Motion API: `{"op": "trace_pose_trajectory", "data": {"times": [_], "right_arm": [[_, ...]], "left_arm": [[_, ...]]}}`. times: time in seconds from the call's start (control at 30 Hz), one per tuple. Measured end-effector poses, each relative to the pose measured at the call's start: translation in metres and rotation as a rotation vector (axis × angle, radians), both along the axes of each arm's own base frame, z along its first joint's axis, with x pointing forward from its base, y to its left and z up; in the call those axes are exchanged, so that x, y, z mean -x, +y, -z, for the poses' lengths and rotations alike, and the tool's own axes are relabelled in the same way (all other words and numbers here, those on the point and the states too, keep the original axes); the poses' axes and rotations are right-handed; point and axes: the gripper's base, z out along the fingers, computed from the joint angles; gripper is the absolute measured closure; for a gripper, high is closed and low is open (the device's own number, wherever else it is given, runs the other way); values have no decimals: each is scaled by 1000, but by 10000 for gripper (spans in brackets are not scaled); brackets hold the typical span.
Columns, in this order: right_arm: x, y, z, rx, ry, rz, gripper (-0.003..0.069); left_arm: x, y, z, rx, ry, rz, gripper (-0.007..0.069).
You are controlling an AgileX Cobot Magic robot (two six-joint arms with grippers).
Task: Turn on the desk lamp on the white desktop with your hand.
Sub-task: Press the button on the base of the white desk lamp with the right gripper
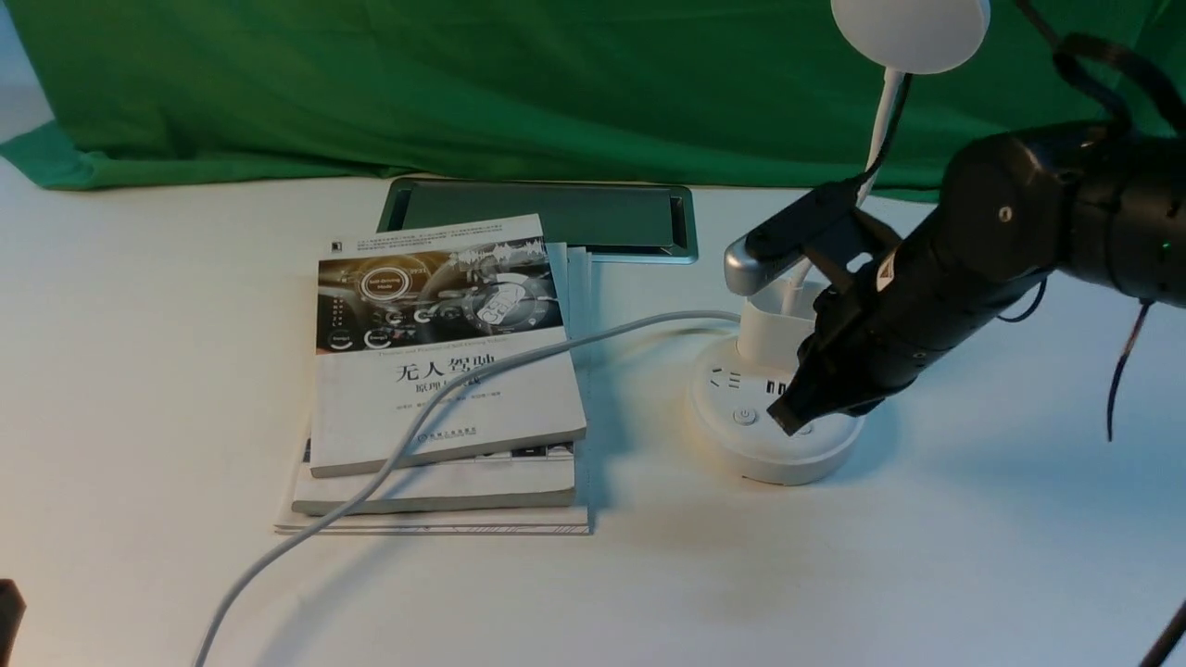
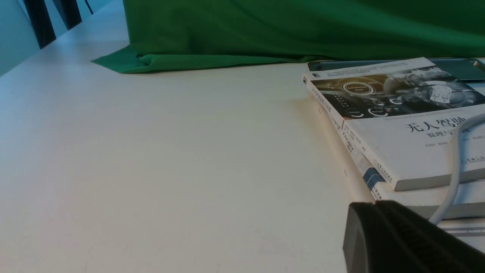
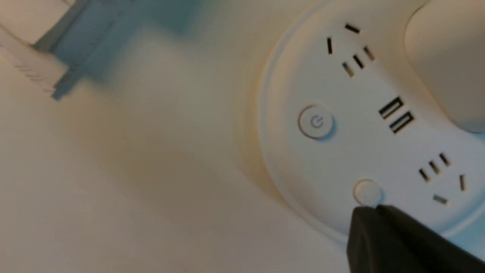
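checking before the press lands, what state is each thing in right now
lamp, upright, no glow visible
right gripper, shut, tip at the small button
sockets, empty
books, closed, stacked, cable lying across
left gripper, shut, low beside the books

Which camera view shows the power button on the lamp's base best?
The right wrist view: the power button appears close up, unobstructed, its symbol visible. The front view shows it only as a small disc on the base of the desk lamp. The left wrist view misses it entirely.
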Motion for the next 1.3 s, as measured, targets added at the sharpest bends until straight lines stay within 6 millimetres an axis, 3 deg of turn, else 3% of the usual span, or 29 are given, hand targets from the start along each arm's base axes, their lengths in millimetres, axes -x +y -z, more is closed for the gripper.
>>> {"op": "trace_pose_trajectory", "data": {"times": [0.2,0.87,1.3], "right_arm": [[-8,1,21,38,11,-9,629],[-16,-1,27,79,-42,18,629],[-19,7,45,114,-6,-7,629]], "left_arm": [[0,0,0,0,0,0,603],[0,0,0,0,0,0,603],[0,0,0,0,0,0,603]]}}
